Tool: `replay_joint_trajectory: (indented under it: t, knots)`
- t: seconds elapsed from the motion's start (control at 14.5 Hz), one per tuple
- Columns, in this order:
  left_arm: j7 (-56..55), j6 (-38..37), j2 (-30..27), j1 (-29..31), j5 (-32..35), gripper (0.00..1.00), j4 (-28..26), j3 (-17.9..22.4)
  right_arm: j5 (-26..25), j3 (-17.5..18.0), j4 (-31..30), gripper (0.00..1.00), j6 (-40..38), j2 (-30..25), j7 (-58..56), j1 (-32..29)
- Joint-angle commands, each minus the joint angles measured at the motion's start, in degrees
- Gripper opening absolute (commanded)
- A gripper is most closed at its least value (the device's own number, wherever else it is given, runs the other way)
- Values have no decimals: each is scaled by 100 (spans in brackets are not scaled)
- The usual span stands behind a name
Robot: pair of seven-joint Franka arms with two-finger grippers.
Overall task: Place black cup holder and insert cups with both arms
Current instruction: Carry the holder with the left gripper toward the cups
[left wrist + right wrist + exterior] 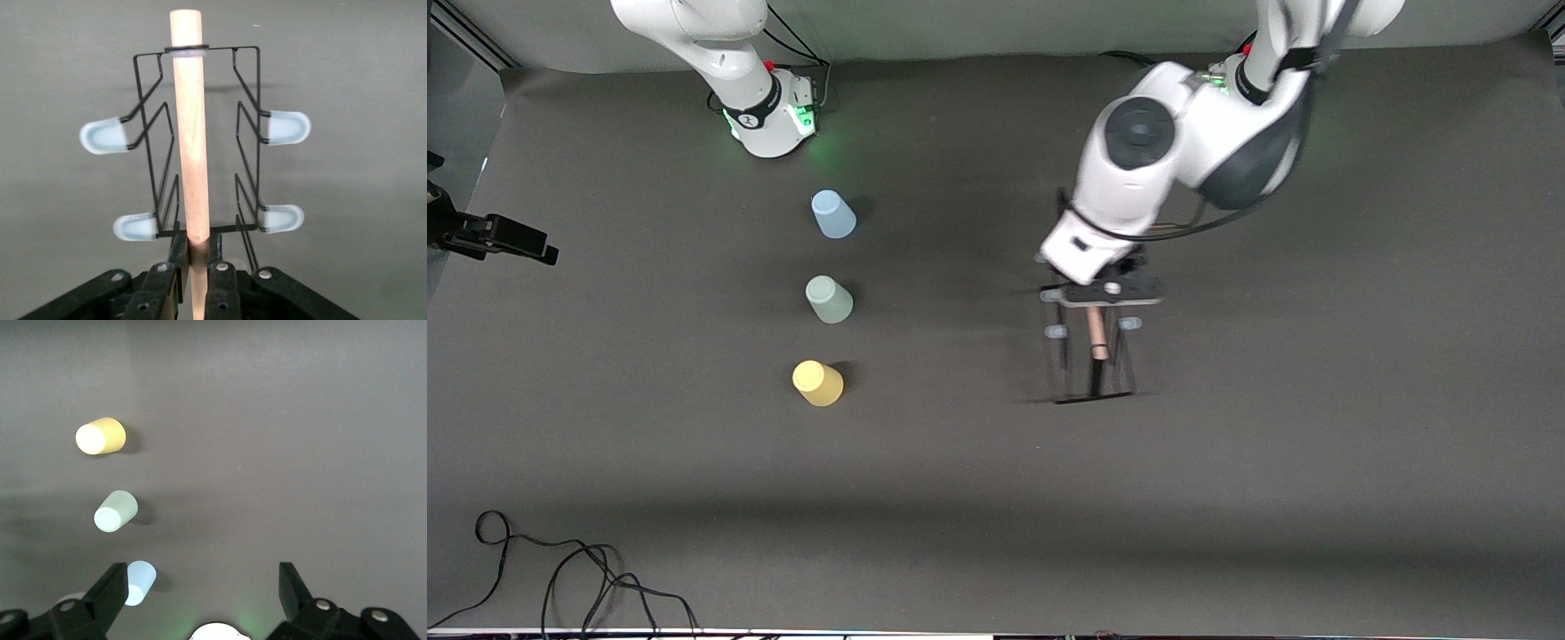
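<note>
Gripping the black cup holder (1092, 351) by its wooden handle (189, 133), your left gripper (198, 261) is clenched on the rod over mid-table; the rack's foot looks close to the mat, contact unclear; release too high or tilted and it may topple. Your right gripper (203, 587) waits, fingers spread, high up and off to the side of the blue cup (833, 215), grey-green cup (830, 299) and yellow cup (817, 383), upside down toward the right arm's end.

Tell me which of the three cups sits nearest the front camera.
The yellow cup. It ends the row of three; the grey-green cup is in the middle, and the light blue cup is farthest, closest to the right arm's base.
</note>
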Motion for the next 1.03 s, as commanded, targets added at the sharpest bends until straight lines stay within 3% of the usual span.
replay_joint_trajectory:
  t: [0.0, 0.21, 0.41, 0.55, 0.76, 0.96]
  knots:
    - [-279, -162, 729, -221, -296, 0, 1004, -25, 108, -68, 94, 100, -80, -8, -194, -66]
    - [-288, -101, 1037, -230, -439, 0, 1338, -166, 125, -138, 76, 100, -186, -78, -186, -13]
    - [-253, -145, 1371, -221, -754, 0, 1699, -290, 651, -156, -55, 100, -186, -201, -81, 4]
    - [-305, -83, 1626, -230, -834, 0, 1892, -474, 706, -104, -64, 100, -177, -210, 268, 48]
    - [-376, -74, 1978, -265, -834, 0, 2226, -633, 706, -94, -134, 100, -89, -158, 1077, 487]
    - [-323, 48, 2101, -317, -834, 0, 2262, -721, 688, -103, -642, 100, 331, -245, 1720, 882]
